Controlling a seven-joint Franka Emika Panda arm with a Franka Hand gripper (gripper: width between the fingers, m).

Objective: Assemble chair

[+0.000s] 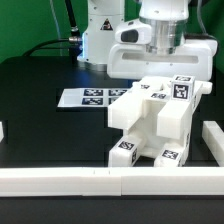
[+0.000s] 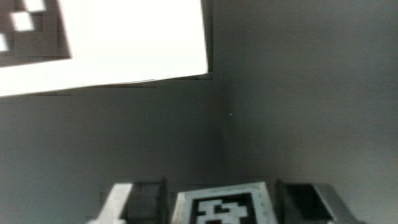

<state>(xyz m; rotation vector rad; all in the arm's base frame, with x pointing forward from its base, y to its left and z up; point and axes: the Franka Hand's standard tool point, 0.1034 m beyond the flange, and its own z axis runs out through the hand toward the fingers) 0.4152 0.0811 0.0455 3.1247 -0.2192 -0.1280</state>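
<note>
White, blocky tagged chair (image 1: 150, 125) stands part-built, the jaws apparently clamped on a separate tagged piece behind it.

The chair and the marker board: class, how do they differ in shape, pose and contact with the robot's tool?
The chair is a chunky, blocky piece standing tall off the table; the marker board is a thin sheet lying flat. The tool sits low behind the chair, shut on a tagged part; the marker board lies apart, untouched. Both are white and carry black-and-white square tags.
</note>
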